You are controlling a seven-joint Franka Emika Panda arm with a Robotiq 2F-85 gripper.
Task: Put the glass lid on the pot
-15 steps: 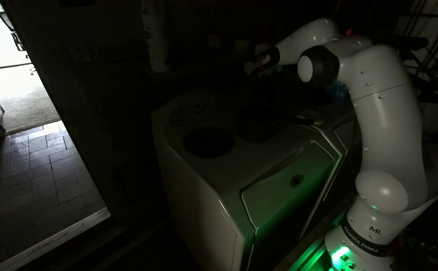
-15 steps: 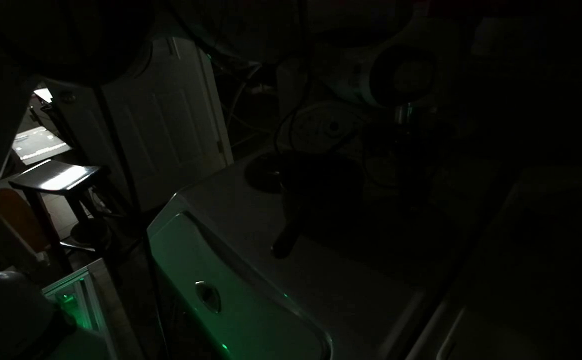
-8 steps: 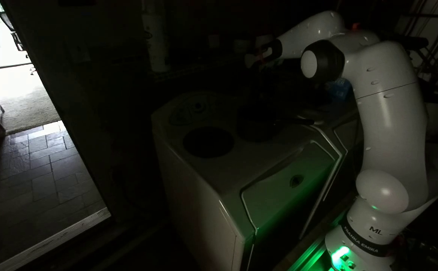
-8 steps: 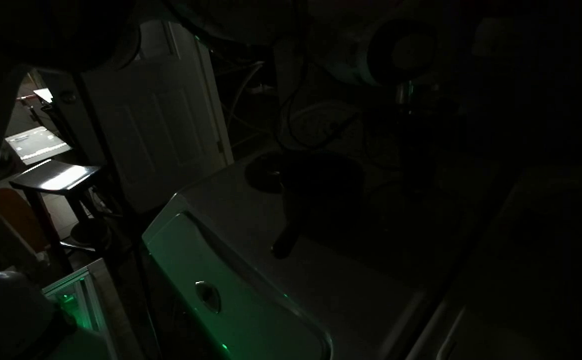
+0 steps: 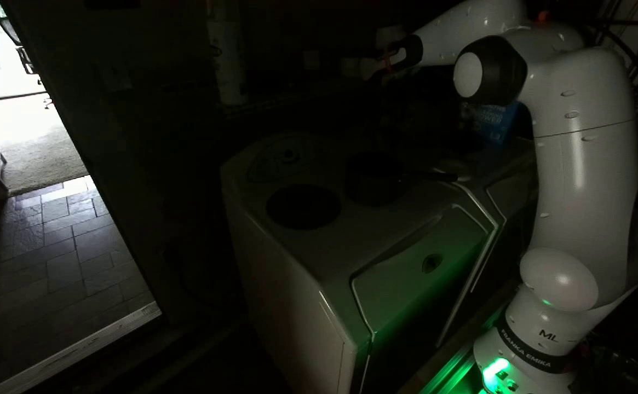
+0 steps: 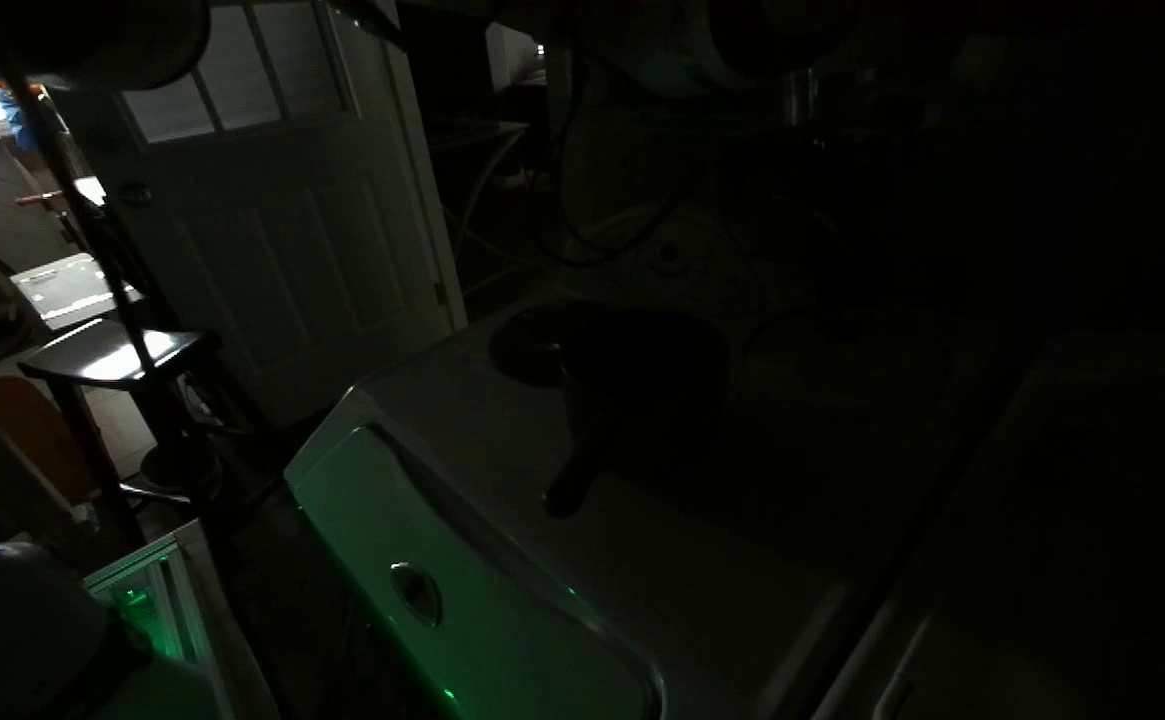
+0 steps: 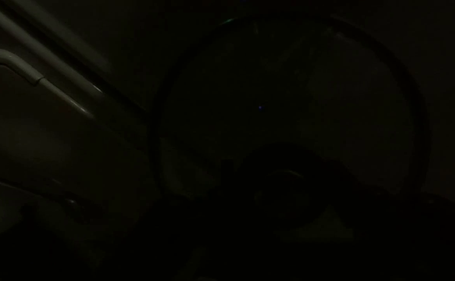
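Gripping glass lid [image 7: 289, 86] in end effector [image 7: 284, 179], per wrist view; too dark to judge height. In an exterior view, see pot [image 5: 372, 183] on tabletop [image 5: 340, 249], just right of dark disc [image 5: 303, 207], with handle [image 5: 432, 176] toward the right.

My arm [image 5: 579, 180], right of frame, is glossy white w/ small oval plugs [image 5: 568, 93] & blk joint collar [image 5: 502, 67]; I read "FRANKA EMIKA" on its blk base band [image 5: 526, 348], grn light [image 5: 495, 370] below.

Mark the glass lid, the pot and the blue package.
Glass lid [image 7: 289, 99]: in the wrist view, on its glass.
Pot [image 5: 372, 186]: in an exterior view, side wall.
Blue package [image 5: 499, 124]: in an exterior view, printed face.
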